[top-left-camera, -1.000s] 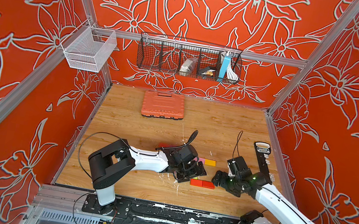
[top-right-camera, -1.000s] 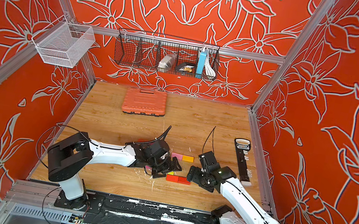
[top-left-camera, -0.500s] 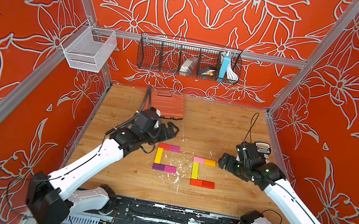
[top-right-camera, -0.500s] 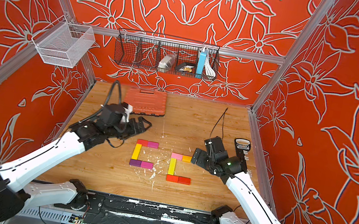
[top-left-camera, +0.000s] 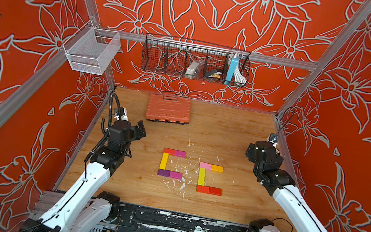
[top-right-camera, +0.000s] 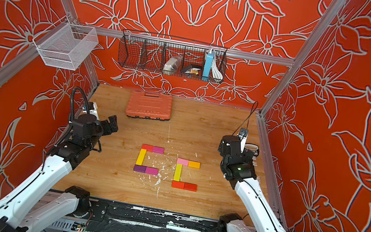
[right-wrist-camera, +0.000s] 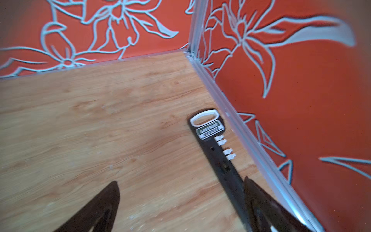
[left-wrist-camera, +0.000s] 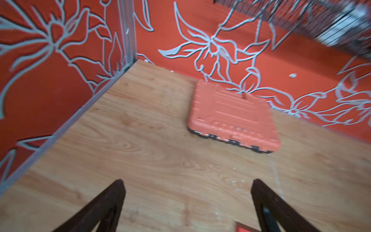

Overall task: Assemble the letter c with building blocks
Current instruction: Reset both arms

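The building blocks lie flat on the wooden table [top-left-camera: 227, 134] as two C shapes, seen in both top views. The left C has a red block [top-left-camera: 169, 151], a magenta block [top-left-camera: 180, 153], a long yellow block [top-left-camera: 163, 161] and a purple block [top-left-camera: 164, 172]. The right C has a pink block [top-left-camera: 205, 166], an orange block [top-left-camera: 217, 168], a second yellow block [top-left-camera: 201, 176] and two red blocks [top-left-camera: 209, 190]. My left gripper [top-left-camera: 141, 130] [left-wrist-camera: 187, 181] hangs open and empty, left of the shapes. My right gripper [top-left-camera: 251, 151] [right-wrist-camera: 180, 180] is open and empty to their right.
A ribbed orange case [top-left-camera: 169, 109] [left-wrist-camera: 230, 116] lies at the back of the table. A black tool with a white handle [right-wrist-camera: 208, 128] rests along the right wall, close to my right gripper. Wire baskets [top-left-camera: 195, 61] hang on the back wall.
Both arms have lifted off the blocks and drawn back to the sides, left arm to the left, right arm to the right. The two C shapes are now uncovered.
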`<action>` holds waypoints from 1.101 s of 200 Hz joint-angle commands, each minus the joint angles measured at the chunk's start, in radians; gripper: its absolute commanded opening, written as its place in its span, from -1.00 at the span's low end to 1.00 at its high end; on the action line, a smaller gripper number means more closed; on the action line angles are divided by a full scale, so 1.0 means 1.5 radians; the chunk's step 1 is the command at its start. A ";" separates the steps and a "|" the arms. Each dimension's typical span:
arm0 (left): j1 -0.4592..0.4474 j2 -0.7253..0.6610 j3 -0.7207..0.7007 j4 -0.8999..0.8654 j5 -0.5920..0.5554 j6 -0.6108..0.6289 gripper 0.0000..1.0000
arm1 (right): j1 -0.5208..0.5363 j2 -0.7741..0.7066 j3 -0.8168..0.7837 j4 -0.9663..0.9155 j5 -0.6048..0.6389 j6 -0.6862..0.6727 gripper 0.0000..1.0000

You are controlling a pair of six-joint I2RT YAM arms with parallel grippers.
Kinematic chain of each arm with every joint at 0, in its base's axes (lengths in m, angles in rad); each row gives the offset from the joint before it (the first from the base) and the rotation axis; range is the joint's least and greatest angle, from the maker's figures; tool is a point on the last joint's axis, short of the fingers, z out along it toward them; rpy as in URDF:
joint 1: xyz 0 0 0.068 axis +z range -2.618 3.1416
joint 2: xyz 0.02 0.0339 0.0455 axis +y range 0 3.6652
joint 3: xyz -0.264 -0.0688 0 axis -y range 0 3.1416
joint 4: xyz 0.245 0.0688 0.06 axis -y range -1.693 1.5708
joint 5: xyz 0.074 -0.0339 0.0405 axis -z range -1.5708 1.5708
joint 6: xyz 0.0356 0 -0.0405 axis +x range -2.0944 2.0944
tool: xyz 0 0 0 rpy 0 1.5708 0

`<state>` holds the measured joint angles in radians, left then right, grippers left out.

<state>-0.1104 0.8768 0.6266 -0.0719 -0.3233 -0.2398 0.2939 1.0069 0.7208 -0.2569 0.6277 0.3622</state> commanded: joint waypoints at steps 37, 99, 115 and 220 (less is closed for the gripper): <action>0.037 0.065 -0.121 0.200 -0.001 0.154 0.97 | -0.073 0.163 -0.121 0.280 -0.022 -0.151 0.96; 0.075 0.223 -0.196 0.431 0.098 0.138 0.97 | -0.082 0.257 -0.185 0.564 -0.227 -0.297 0.96; 0.076 0.282 -0.204 0.493 0.118 0.140 0.97 | -0.109 0.242 -0.237 0.633 -0.192 -0.243 0.96; 0.088 0.352 -0.206 0.554 0.173 0.149 0.97 | -0.143 0.268 -0.273 0.714 -0.228 -0.226 0.96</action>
<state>0.0143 1.4185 0.3141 0.7227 -0.0841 -0.0360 0.0742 1.4170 0.3267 0.7799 0.2947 0.0181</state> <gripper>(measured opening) 0.984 0.980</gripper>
